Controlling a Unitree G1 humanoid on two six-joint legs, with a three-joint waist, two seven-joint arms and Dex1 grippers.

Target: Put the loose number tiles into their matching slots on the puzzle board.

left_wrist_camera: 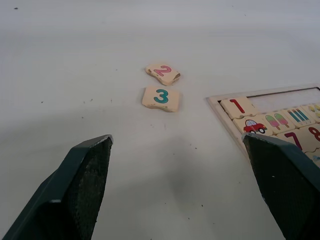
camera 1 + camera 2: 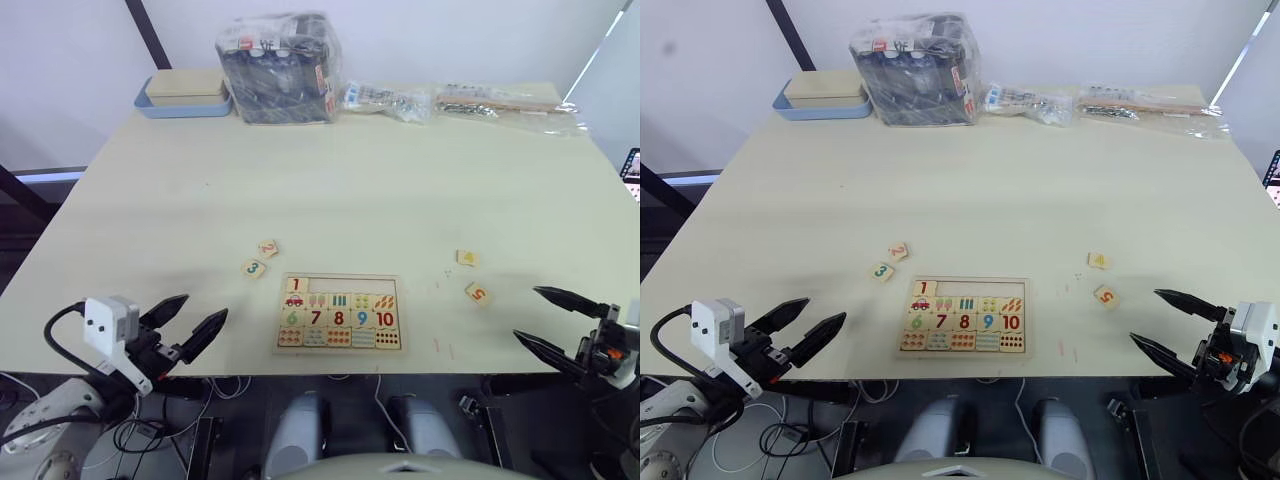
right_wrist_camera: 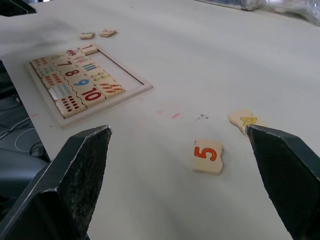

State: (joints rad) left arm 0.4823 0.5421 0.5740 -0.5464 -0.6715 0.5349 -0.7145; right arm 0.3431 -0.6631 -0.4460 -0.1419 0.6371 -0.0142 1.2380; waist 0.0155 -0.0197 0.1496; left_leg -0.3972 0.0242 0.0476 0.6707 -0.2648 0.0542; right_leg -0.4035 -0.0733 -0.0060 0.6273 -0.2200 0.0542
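Left gripper point(image 2: 195, 325): we see its jaws spread, holding nothing, at the table's point(image 2: 400, 180) near edge.
Right gripper point(image 2: 540, 318): jaws spread too, empty.
Puzzle board point(image 2: 338, 313): between them; tile 1 point(image 2: 295, 285) sits in its slot.
Tiles 2 point(image 2: 268, 248) and 3 point(image 2: 253, 268): loose, just left of the board.
Tiles 4 point(image 2: 466, 258) and 5 point(image 2: 477, 293): loose, right of it.

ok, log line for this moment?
board: tile 1 seated | loose: 2, 3, 4, 5 | left tool open | right tool open
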